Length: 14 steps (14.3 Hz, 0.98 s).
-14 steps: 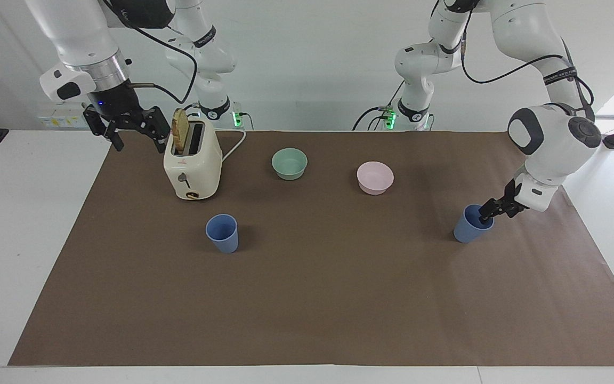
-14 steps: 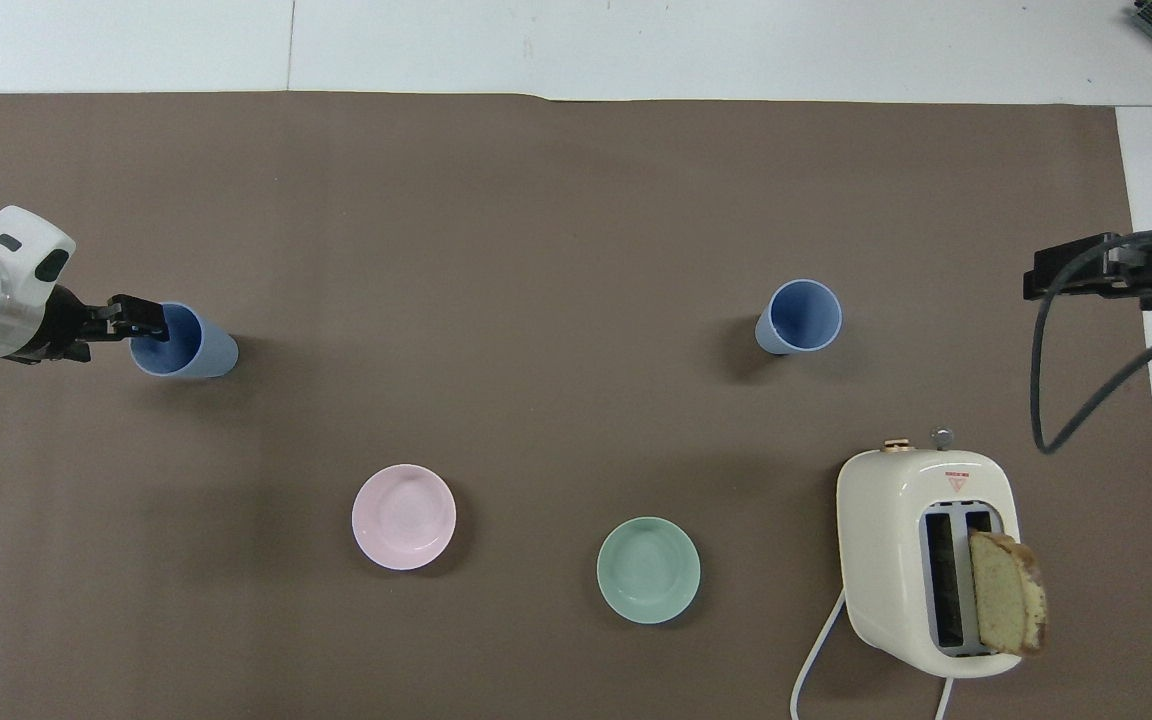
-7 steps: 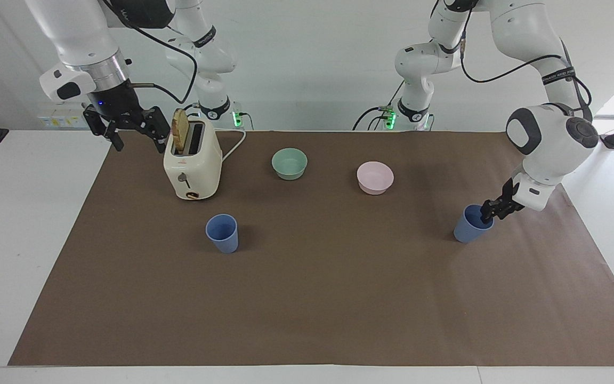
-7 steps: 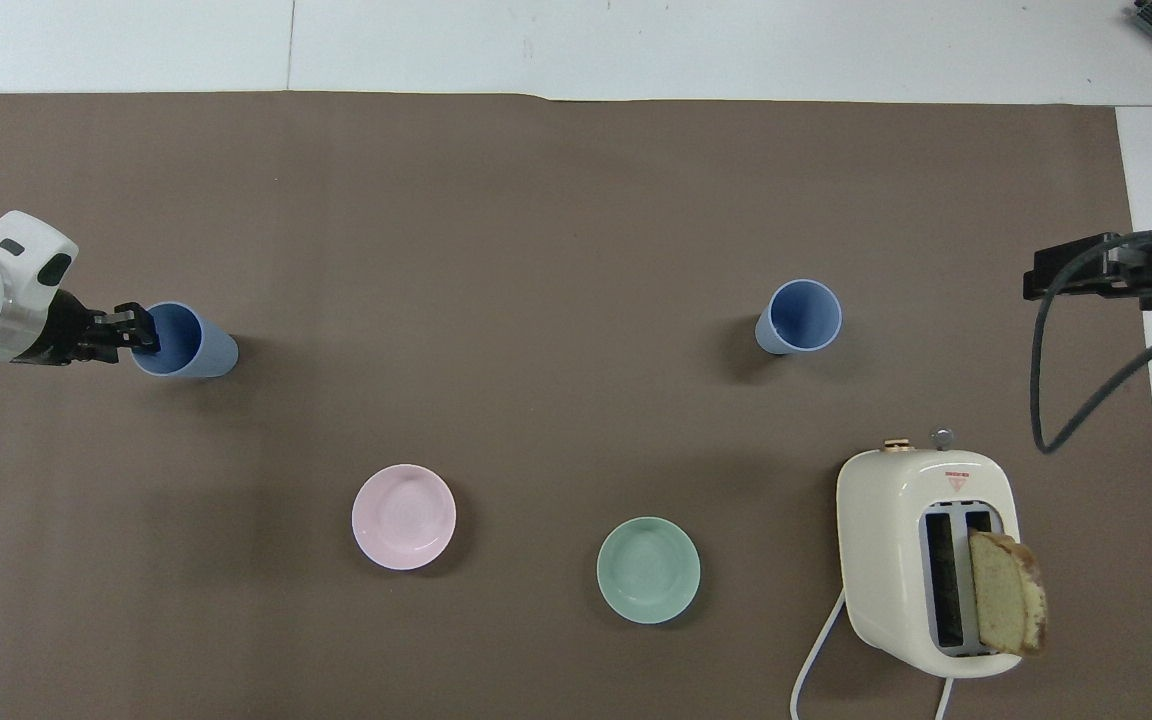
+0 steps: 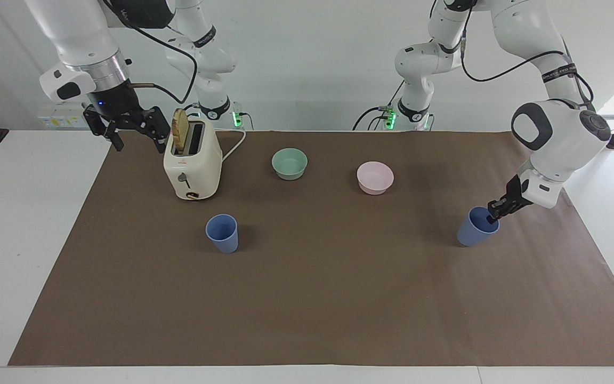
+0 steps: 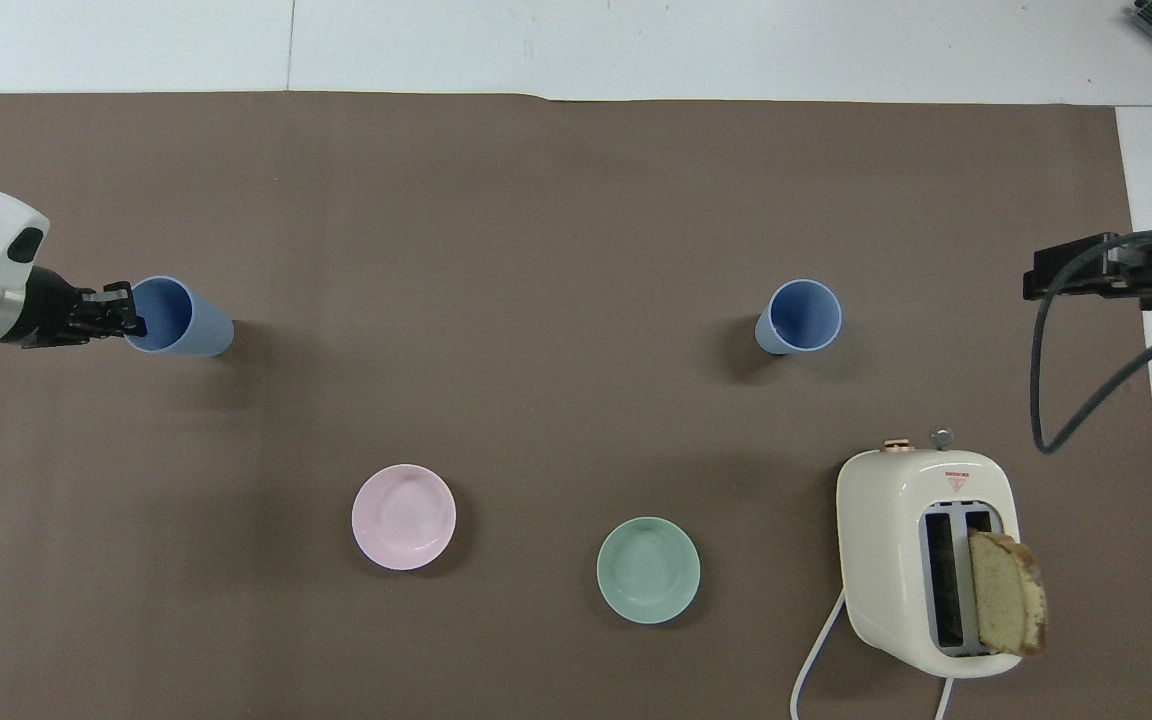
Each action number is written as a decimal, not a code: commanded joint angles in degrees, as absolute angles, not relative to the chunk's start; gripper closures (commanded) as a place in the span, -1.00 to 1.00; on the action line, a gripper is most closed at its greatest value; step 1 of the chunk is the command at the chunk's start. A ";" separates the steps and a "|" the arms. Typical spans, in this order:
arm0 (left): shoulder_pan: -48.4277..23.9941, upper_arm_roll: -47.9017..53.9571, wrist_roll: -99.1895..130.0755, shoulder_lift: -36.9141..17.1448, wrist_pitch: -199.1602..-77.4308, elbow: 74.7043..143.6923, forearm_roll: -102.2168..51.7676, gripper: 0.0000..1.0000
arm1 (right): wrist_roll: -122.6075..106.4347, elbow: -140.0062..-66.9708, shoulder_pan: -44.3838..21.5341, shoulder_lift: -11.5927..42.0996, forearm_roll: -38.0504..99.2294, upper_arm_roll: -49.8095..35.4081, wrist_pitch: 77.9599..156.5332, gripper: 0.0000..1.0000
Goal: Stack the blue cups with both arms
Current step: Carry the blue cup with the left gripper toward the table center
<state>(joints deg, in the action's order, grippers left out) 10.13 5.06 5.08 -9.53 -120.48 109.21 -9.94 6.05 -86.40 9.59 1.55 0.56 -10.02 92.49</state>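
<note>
A white table is covered by a brown mat (image 5: 307, 298), and the two arms are mounted at its edge against a pale wall. On the mat, a cream toaster (image 5: 192, 165) with a slice of bread (image 5: 179, 131) raised from one slot is seen at the right arm's end, with a green bowl (image 5: 289, 163) and a pink bowl (image 5: 374, 177) beside it toward the left arm's end.

The first blue cup (image 5: 477, 226) is found at the left arm's end of the table, standing upright. Its rim is pinched by the left gripper (image 5: 494, 216), with one finger inside the mouth and one outside the wall, the fingertips pressed together on the thin plastic. The second blue cup (image 5: 222, 233) is left standing upright toward the right arm's end, farther from the robots than the toaster, and is not touched by anything.

The right gripper (image 5: 132, 129) is held in the air just beside the toaster, over the mat's edge, with its fingers spread and nothing between them; that arm is judged to be waiting.

The step in hand is judged to be the pickup of the first cup: the grasp is made, but the lift is hardly begun. For the next move, the cup would need to be raised clear of the mat, kept upright, carried over the second cup and lowered squarely into its mouth.
</note>
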 commanded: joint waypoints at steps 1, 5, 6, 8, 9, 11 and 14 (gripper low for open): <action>9.41 7.02 10.88 -7.65 -114.80 105.57 -10.64 1.00 | 6.24 -87.71 10.37 0.44 1.05 -10.55 92.90 -1.00; 3.45 10.63 23.09 -7.73 -114.34 104.15 -9.06 1.00 | 6.24 -87.71 10.37 0.44 1.05 -10.55 92.90 -1.00; 1.60 10.72 25.38 -7.82 -114.52 103.80 -8.62 1.00 | 6.24 -87.71 10.37 0.44 1.14 -10.55 92.90 -1.00; -3.14 10.72 29.25 -8.61 -115.13 102.93 -6.87 1.00 | 6.24 -87.71 10.37 0.44 1.05 -10.55 92.90 -1.00; -5.17 10.81 31.88 -9.83 -115.83 102.14 -5.99 1.00 | 6.24 -87.71 10.37 0.53 1.05 -10.55 92.90 -1.00; -9.04 10.81 35.93 -11.60 -118.03 101.87 -3.79 1.00 | 6.24 -87.71 10.37 0.44 1.05 -10.55 92.90 -1.00; -13.43 10.81 39.98 -14.75 -122.68 101.87 -3.69 1.00 | 6.24 -87.71 10.37 0.44 1.05 -10.55 92.90 -1.00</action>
<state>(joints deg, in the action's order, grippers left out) -10.77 11.71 37.28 -11.61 -120.26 103.61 -5.10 6.05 -86.40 9.59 1.55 0.56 -10.02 92.49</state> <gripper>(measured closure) 0.956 0.000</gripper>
